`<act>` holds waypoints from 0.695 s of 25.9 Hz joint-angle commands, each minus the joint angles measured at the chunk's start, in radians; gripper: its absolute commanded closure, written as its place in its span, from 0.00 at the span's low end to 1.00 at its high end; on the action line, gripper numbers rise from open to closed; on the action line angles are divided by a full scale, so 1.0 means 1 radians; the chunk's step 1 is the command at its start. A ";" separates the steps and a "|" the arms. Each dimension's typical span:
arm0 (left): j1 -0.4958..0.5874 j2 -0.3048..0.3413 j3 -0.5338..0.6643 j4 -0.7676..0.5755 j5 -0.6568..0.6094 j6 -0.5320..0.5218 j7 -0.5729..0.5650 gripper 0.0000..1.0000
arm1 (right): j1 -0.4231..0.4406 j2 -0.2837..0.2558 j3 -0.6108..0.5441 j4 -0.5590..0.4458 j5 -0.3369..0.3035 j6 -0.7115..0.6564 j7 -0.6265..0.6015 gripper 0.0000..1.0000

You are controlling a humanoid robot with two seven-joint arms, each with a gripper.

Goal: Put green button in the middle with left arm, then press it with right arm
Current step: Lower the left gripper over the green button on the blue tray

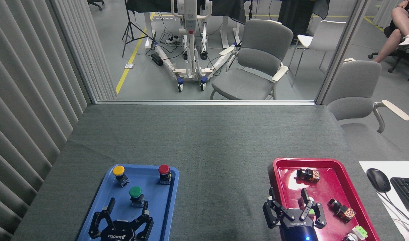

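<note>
On the table's near left side sits a blue tray (94, 207), and the green button (136, 195) stands up in it, close to the tray's middle. Two more buttons stand nearer the tray's far edge: the yellow button (119, 175) by the far left corner and the red button (164, 173) by the far right corner. The left gripper (127, 206) hangs over the near end of the blue tray, just in front of the green button. Its black fingers (108, 208) are spread wide apart and hold nothing. The green button is just past the fingertips, a bit right of the gap between them, and not touching them. The bare grey cloth (221, 187) lies between the two trays with nothing on it. On the table's near right side sits a red tray (281, 167) with some small switch parts (308, 174) lying in it. The right gripper (288, 197) hangs over the near left part of the red tray, on a shiny dark blue wrist with a blue light. Its fingers are spread wide too and hold nothing. By the table's right edge, on a white mat, lie a mouse (378, 179) and a keyboard (407, 191).
</note>
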 commanded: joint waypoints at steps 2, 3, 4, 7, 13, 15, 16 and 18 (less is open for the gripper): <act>-0.035 -0.004 0.059 0.039 0.010 -0.002 0.002 0.00 | 0.002 0.001 0.001 0.003 0.000 -0.003 -0.002 0.00; -0.035 -0.004 0.071 0.036 0.010 -0.002 -0.001 0.00 | 0.000 0.002 0.001 0.003 0.000 -0.003 -0.002 0.00; -0.031 -0.002 0.073 0.030 0.009 -0.002 -0.008 0.00 | 0.000 0.001 0.001 0.003 0.000 -0.005 -0.002 0.00; -0.024 0.005 0.070 -0.018 0.009 -0.020 -0.012 0.00 | 0.002 -0.001 -0.001 0.005 0.000 -0.009 -0.001 0.00; -0.026 0.015 0.070 0.003 0.012 -0.096 -0.008 0.00 | 0.005 -0.004 -0.001 0.006 -0.002 -0.017 -0.001 0.00; -0.029 0.016 0.070 0.022 0.013 -0.103 -0.003 0.00 | 0.007 -0.004 0.001 0.006 0.000 -0.012 -0.002 0.00; -0.031 0.018 0.070 0.028 0.013 -0.108 0.000 0.00 | 0.010 -0.001 0.001 0.008 0.000 -0.009 -0.002 0.00; -0.031 0.021 0.070 0.040 0.013 -0.117 0.025 0.00 | 0.010 -0.001 -0.001 0.008 0.000 -0.009 -0.002 0.00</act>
